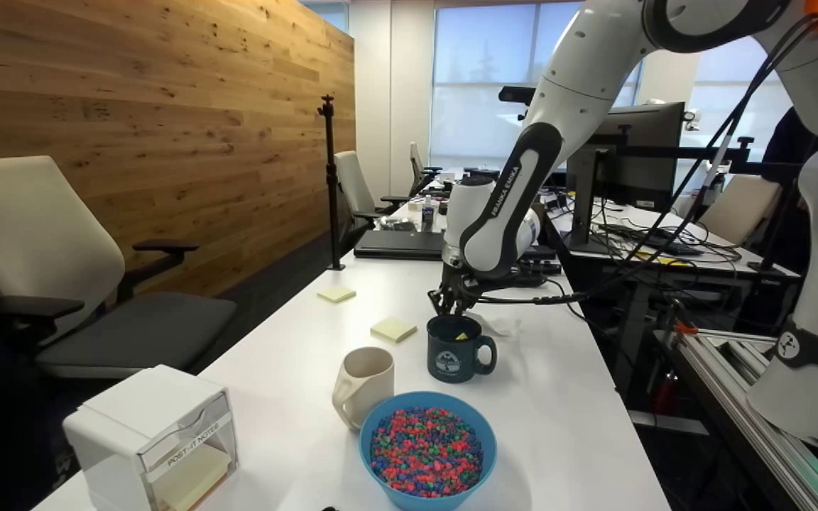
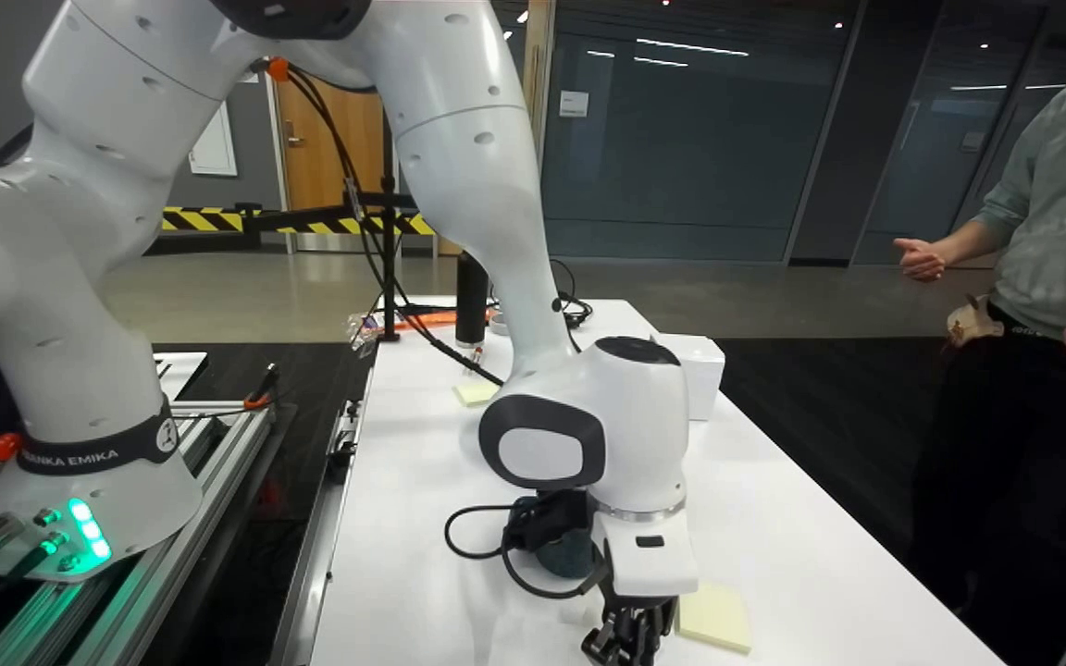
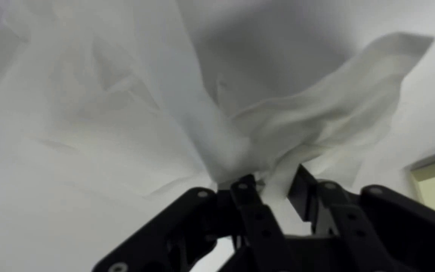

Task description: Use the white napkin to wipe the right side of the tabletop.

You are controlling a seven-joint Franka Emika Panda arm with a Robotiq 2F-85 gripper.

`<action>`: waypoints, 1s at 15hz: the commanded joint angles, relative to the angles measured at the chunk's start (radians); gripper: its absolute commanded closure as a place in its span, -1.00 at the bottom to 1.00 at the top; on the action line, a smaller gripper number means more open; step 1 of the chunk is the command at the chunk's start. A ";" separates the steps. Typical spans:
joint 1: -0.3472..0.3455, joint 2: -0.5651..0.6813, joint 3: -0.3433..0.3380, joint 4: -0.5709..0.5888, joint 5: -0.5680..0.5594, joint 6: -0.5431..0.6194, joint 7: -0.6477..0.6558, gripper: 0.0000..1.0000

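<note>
The black two-fingered hand (image 3: 275, 185), narrowly parted astride the crumpled white paper napkin (image 3: 274, 128) mid-frame in the wrist view (firm hold indeterminable), should pinch fully, then sweep lightly across the glossy white bench (image 1: 565, 426).

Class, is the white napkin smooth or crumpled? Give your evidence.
Crumpled: the wrist view shows the white napkin creased, its folds converging towards the jaws.

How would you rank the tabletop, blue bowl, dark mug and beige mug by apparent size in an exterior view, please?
Tabletop
Blue bowl
Dark mug and beige mug: too alike to rank
</note>
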 commanded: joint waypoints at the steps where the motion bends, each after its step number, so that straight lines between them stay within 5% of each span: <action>1: 0.016 -0.009 -0.011 -0.015 0.026 -0.008 -0.012 0.99; 15: -0.048 0.059 -0.132 0.031 0.040 -0.035 0.028 0.99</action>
